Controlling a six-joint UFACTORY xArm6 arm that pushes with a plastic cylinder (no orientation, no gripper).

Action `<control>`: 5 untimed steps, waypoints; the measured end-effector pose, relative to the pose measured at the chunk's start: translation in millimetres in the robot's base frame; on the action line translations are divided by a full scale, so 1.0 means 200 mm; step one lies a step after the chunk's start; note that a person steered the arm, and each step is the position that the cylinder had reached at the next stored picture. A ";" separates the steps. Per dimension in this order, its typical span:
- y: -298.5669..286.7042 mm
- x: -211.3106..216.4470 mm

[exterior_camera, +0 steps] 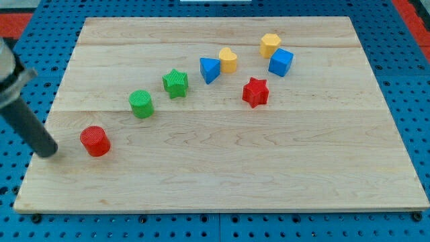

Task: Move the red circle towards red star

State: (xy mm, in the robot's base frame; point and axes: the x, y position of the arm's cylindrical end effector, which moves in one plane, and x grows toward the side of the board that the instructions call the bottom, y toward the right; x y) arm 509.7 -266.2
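Red circle [95, 140], a short ribbed plastic cylinder, stands on the pale wooden tabletop [222, 168] near the view's left edge, low on the board. My tip [48, 153], the lower end of the straight dark rod, rests on the wood just beside it on the view's left, a little lower, with a narrow strip of bare board between the two, so they are apart and not touching. I carry no claw, so nothing opens, closes or holds; the rod is all I have, and it slants up out of the view's left edge.

Red star [255, 92], a ribbed plastic block, lies well apart from the circle, up and towards the view's right, near the board's middle.

Between them a loose line of blocks climbs towards the view's upper right: a green ribbed cylinder [142, 103] nearest the circle, then a green star [175, 83], then a blue triangular block [209, 69] with a yellow heart-shaped block [228, 60] just beside it on the right, apparently touching. Farther right, above the red star, a yellow block [270, 45] of roughly hexagonal shape sits at the view's top, and a blue cube [281, 62] sits close under it, touching or nearly so.

Around the board runs a blue perforated surface [410, 60].
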 end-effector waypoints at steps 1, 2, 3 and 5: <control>0.56 -0.06; 0.99 0.00; 0.50 0.07; 1.24 0.12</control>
State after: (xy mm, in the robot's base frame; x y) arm 533.5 -18.1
